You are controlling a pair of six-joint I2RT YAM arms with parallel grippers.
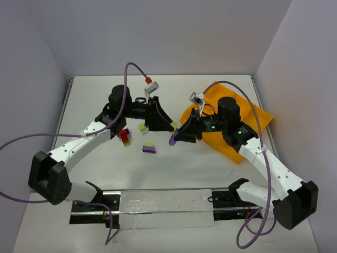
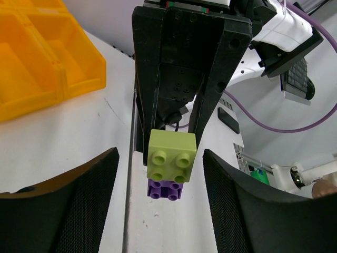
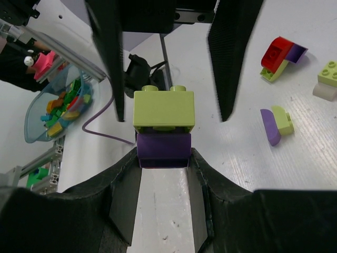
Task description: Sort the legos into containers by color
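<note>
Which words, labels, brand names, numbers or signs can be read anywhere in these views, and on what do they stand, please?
No legible text appears in any view.
On the yellow-green brick and the purple brick: the studs show no readable brand.
On the orange tray: no label is visible.
On the grey ribbed plate: any marking is too blurred to read.

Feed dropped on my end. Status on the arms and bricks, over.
Right gripper shut on purple brick. Left gripper open, flanking the green brick stacked on it, not touching. Nothing between; other clumps lie apart on table.
</note>
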